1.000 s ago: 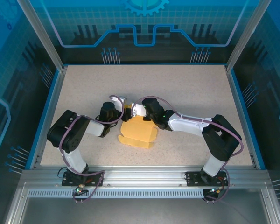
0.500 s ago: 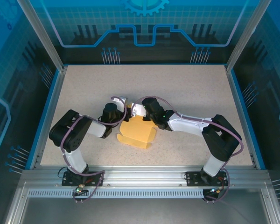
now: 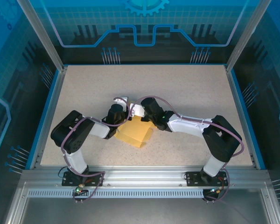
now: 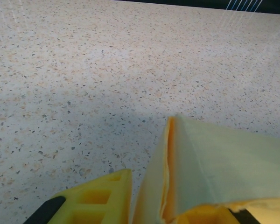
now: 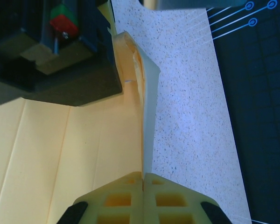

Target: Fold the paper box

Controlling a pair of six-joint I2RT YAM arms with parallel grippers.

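the paper box (image 3: 133, 134) looks light and crease-prone, best pinched at its raised 12 o'clock flap, where the right gripper (image 5: 143, 177) is clamped and the left gripper (image 4: 158, 198) straddles narrowly, grip unclear.

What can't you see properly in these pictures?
- Top view: the left gripper and right gripper hide the far edge of the box.
- Left wrist view: the bottom edge cuts off the fingers, so whether they pinch the box is unclear.
- Right wrist view: the box runs off the left edge.

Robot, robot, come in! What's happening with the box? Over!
Right gripper shut on paper box flap. Left gripper astride a folded flap, grip unclear. Grippers crowded close together.
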